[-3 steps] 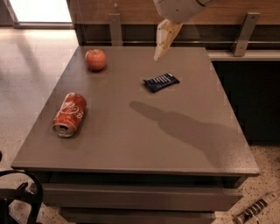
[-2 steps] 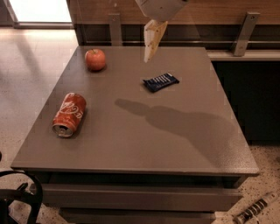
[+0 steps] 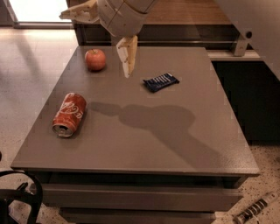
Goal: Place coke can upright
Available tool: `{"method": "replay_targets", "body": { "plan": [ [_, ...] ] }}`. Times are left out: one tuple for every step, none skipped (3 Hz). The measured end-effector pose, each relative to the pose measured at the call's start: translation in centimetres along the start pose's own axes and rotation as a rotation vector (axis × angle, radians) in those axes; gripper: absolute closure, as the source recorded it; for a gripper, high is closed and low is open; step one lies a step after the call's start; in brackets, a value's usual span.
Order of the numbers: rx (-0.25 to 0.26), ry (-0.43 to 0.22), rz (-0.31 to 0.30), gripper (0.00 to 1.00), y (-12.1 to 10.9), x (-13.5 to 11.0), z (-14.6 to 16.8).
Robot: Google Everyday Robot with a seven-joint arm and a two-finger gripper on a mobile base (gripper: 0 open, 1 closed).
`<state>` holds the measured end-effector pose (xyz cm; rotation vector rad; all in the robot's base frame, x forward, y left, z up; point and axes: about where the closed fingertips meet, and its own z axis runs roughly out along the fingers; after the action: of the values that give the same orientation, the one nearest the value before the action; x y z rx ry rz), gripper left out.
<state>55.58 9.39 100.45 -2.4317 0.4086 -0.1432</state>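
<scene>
The coke can [image 3: 69, 114] is red with white script and lies on its side at the left of the grey table [image 3: 144, 144], its silver top facing the front edge. My gripper [image 3: 94, 44] hangs above the back of the table, well behind and to the right of the can. It is open and empty, with one cream finger [image 3: 127, 57] pointing down and the other [image 3: 78, 12] spread out to the left. Its shadow falls across the middle of the table.
A red apple [image 3: 95, 59] sits at the back left of the table, just left of the downward finger. A dark blue snack packet [image 3: 160, 82] lies at the back, right of centre. A counter [image 3: 245, 52] runs behind and to the right.
My gripper has moved left along the back of the table, toward the apple's side. Its shadow has shifted left too. The can, apple and packet have not moved.
</scene>
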Motion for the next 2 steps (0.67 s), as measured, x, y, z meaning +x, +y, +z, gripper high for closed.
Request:
{"method": "replay_targets", "body": {
  "plan": [
    [-0.141,0.05,0.004,0.0,0.3,-0.9,2.5],
    [-0.207,0.072,0.002,0.0,0.8,-1.1,3.8]
  ]
}}
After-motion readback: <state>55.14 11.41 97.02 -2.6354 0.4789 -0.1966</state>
